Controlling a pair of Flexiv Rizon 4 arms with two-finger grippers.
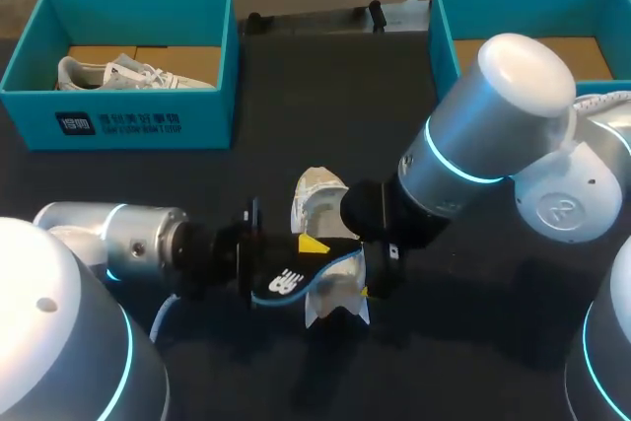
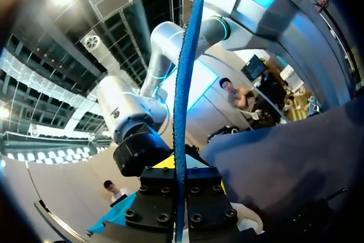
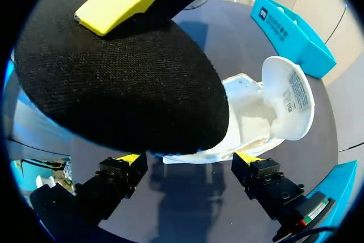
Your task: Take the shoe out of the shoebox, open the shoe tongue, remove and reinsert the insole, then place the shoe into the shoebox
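The left pincer (image 2: pixel 180 194) is clamping the insole (image 2: pixel 182 95) edge-on, just above the white shoe (image 3: pixel 250 123). The right pincer (image 3: pixel 187 159) is standing apart around that shoe's near end on the worktop (image 1: pixel 325 96). Risk: with the shoe unclamped, it may slide, and the flexible insole may buckle at the opening.

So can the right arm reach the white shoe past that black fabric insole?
Probably yes: the right gripper, open, flanks the white shoe at its near edge; the black fabric insole, held by the left gripper, covers only part.
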